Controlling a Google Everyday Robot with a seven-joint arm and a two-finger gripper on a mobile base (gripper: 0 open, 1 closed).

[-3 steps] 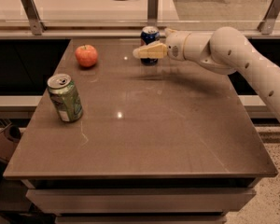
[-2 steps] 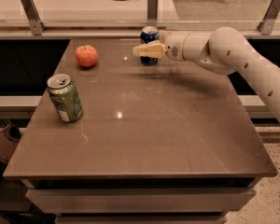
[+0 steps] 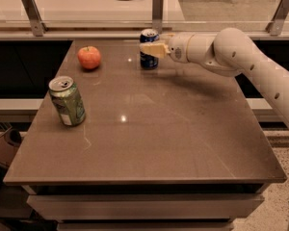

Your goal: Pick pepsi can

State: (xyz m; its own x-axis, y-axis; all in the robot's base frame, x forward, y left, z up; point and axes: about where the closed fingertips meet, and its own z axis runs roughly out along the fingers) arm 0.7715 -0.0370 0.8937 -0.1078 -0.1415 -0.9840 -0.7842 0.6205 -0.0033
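Barely anything has shifted since a second ago; gripper (image 3: 149, 47) sits at the pepsi can (image 3: 148, 61), upright near the table's (image 3: 183, 143) far edge; jaws are closing around the can; a shallow, off-centre hold could topple it.

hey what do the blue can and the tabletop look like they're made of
The pepsi can: likely thin metal, going by its shiny silver top and printed blue wall. The table: a smooth, semi-gloss brown top, perhaps laminate or stone; it shows small bright glints. The gripper is at the can, near the table's far edge.
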